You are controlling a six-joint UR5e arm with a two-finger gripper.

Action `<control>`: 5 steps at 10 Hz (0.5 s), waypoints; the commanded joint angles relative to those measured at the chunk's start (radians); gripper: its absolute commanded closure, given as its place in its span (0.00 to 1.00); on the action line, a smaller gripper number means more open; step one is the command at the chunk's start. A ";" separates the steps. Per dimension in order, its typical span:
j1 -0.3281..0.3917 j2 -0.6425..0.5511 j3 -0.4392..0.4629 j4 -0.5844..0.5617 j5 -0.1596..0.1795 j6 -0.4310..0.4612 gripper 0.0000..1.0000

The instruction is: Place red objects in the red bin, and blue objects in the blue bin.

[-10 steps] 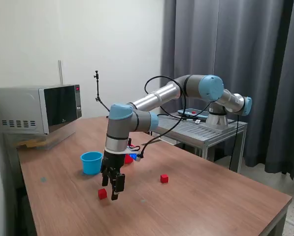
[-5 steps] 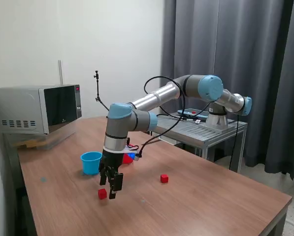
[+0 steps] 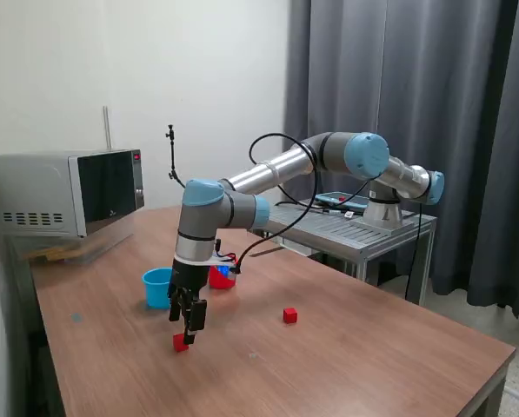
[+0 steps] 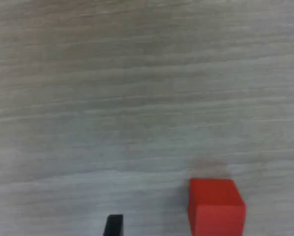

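Two red cubes (image 3: 181,342) (image 3: 289,315), microwave (image 3: 68,191) behind blue cup (image 3: 157,287).

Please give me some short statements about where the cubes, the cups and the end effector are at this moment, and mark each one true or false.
1. The end effector hangs just above a red cube on the wooden table. True.
2. That cube is already clamped between the fingers. False: in the wrist view the red cube rests on the table, with the finger tips apart on either side.
3. A second red cube lies alone toward the exterior view's right. True.
4. The light blue cup has tipped onto its side. False: it stands upright, opening upward.
5. The red cup stands on top of the microwave. False: it stands on the table behind the arm, partly hidden; the microwave is farther back.
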 commanded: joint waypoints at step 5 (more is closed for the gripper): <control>-0.006 0.000 -0.001 0.000 0.007 -0.002 0.00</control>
